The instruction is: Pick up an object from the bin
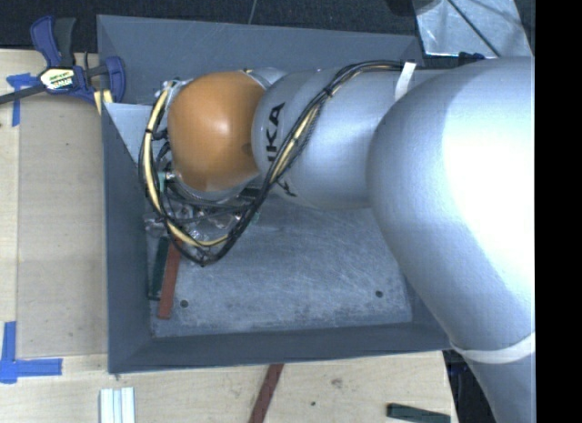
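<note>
arm (346,139) over bin (309,276) left | brown stick (167,289) along left wall

My end effector (182,228) sits low, very close to one bin wall (125,257), so there is little room on that side. A long brown stick (167,289) lies along that wall, right next to my end effector. On its other side the grey floor (300,266) is bare and open.

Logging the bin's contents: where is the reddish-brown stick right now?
In the camera view, the reddish-brown stick lies by the left wall of the bin, near its lower-left corner, just below the arm's orange wrist cover.
</note>
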Tool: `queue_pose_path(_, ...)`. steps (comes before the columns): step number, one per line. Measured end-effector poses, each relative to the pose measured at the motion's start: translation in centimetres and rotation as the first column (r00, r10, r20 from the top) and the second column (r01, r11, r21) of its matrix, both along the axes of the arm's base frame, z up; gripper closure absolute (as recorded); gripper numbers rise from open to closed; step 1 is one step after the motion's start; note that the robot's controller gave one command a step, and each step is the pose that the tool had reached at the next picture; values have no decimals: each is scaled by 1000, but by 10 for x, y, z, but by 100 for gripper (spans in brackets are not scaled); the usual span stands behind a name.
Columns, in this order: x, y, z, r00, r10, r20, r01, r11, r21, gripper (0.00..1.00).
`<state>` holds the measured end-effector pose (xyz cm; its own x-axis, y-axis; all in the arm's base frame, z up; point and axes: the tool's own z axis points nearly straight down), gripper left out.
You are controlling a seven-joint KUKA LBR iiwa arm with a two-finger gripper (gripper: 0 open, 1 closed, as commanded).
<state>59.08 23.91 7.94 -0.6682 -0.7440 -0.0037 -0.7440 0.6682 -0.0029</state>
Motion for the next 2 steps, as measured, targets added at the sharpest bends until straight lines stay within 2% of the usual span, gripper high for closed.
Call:
queue_pose_path(1, 0, 0, 0, 1000, -1, 0, 1, 1000, 0, 100)
queue_pose_path(2, -12, -18, 139, 1000, 27, -2, -27, 1000, 1, 100)
